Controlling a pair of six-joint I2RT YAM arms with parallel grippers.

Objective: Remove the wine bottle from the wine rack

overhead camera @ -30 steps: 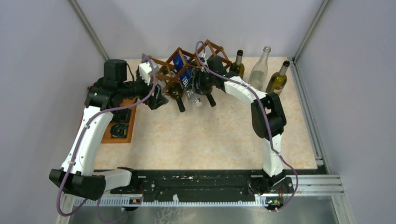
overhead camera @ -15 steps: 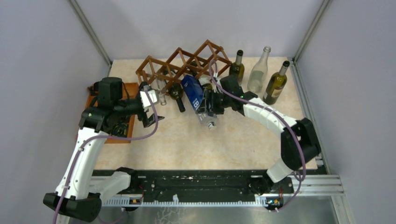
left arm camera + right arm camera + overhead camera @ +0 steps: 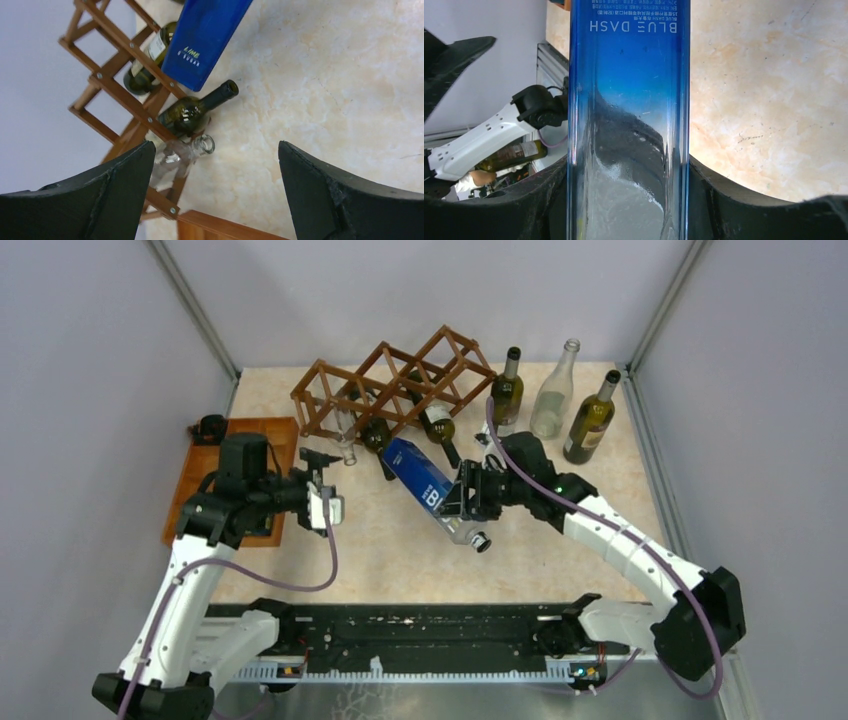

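The wine bottle point(image 3: 425, 490) sits in the middle of the top view, clamped near its neck end by the right claw point(image 3: 468, 498), which is closed on it. It slants from its base at upper left to its neck at lower right. It is clear of the wine rack point(image 3: 400, 380), which stands above it in the frame, near the back of the table point(image 3: 400, 560). In the right wrist view the bottle point(image 3: 629, 75) runs straight up the centre, with a black finger point(image 3: 744, 205) hugging each side.

The left claw point(image 3: 325, 502) hangs to the left of the bottle with its jaws spread wide and nothing between them. Its own camera looks past both fingers point(image 3: 100, 195) at the rack point(image 3: 115, 85).

Three bottles lie in the rack: a clear one point(image 3: 345, 445), a dark green one point(image 3: 378, 440) and another dark one point(image 3: 440, 430). Their necks point toward the front of the table. Three upright bottles point(image 3: 555, 390) stand at upper right, and an orange-brown tray point(image 3: 270, 430) lies at the left edge.

The held bottle is deep blue over most of its body and fades to clear glass toward the neck. It carries white lettering reading BLUE DASH.
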